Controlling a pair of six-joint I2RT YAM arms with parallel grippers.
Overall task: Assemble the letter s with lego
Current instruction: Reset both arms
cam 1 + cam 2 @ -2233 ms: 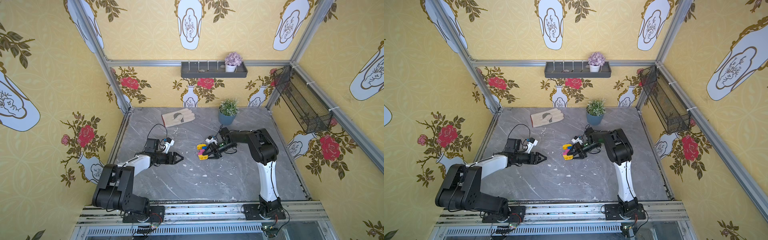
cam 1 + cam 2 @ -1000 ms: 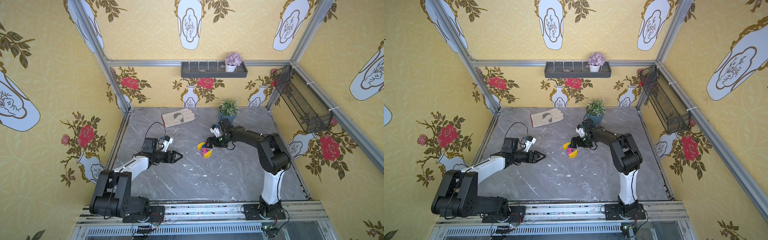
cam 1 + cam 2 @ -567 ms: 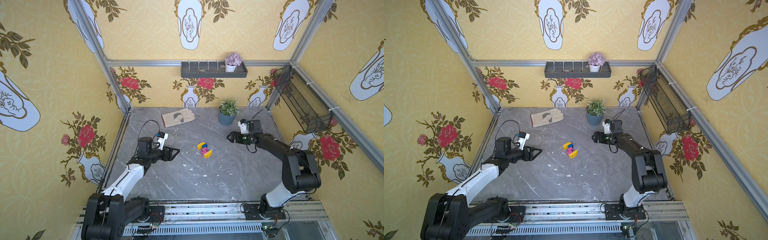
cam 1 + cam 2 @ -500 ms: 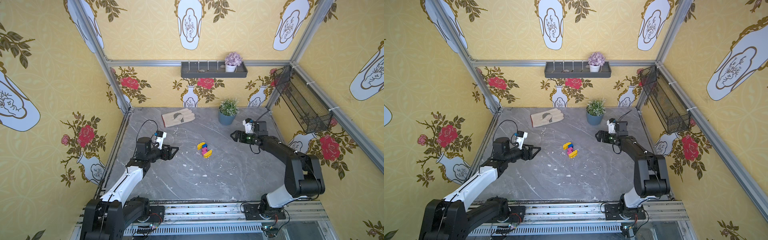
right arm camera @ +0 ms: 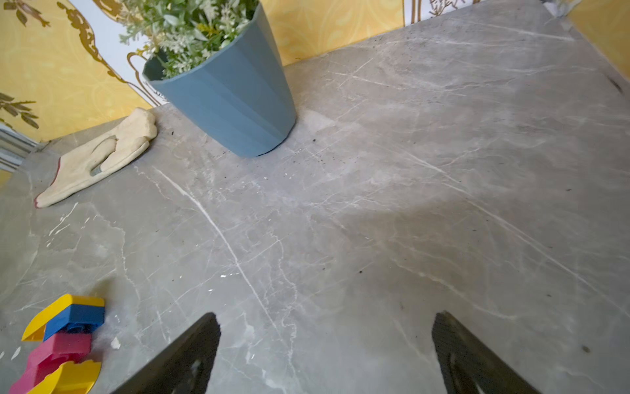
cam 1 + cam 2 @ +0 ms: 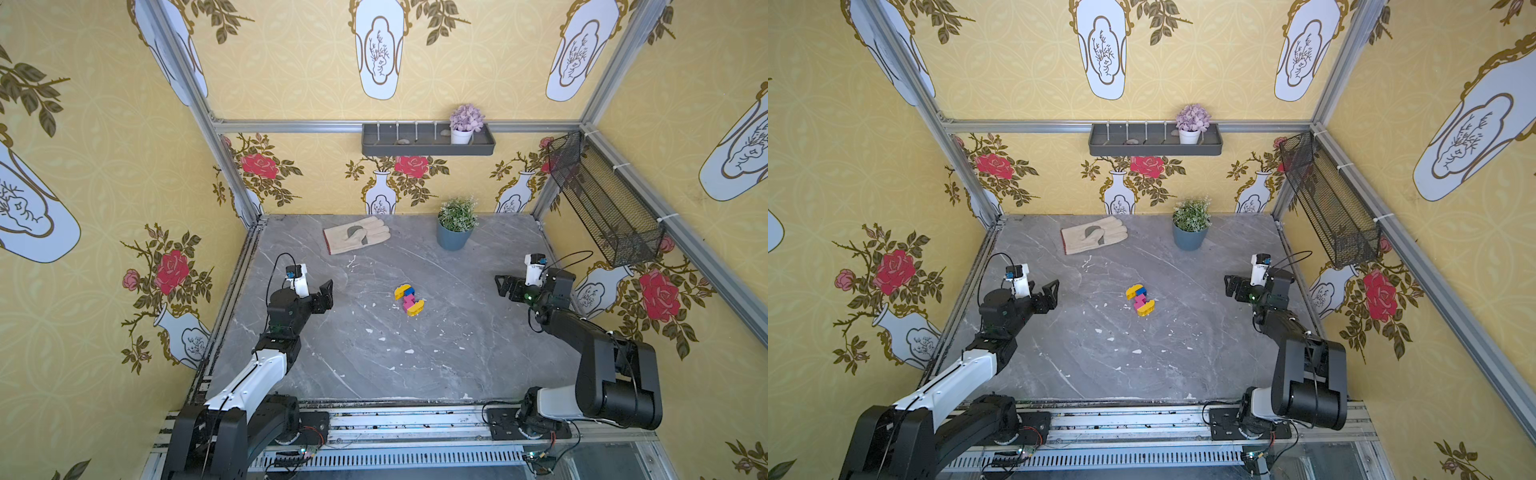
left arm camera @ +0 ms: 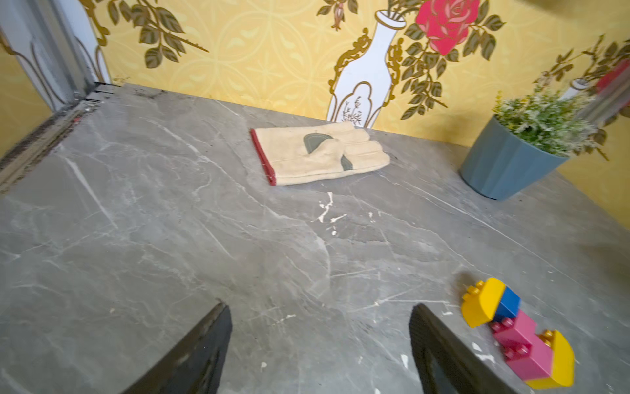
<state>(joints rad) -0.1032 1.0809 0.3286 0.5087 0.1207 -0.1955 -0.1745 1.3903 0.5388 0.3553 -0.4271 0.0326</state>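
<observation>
Two hands hang over the desk (image 6: 415, 365), one at each side: the left hand (image 6: 327, 296) and the right hand (image 6: 503, 286), both with jaws apart, holding nothing. The letter s (image 6: 409, 300) lies in the middle, well apart from both. Its lego bricks seem joined.

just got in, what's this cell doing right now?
Nothing is being handled. The letter s, yellow bricks at both ends with blue and pink between, lies in the middle of the table. The left gripper and right gripper hang off to either side of it, jaws open and empty. A glove and a potted plant sit near the back wall.
</observation>
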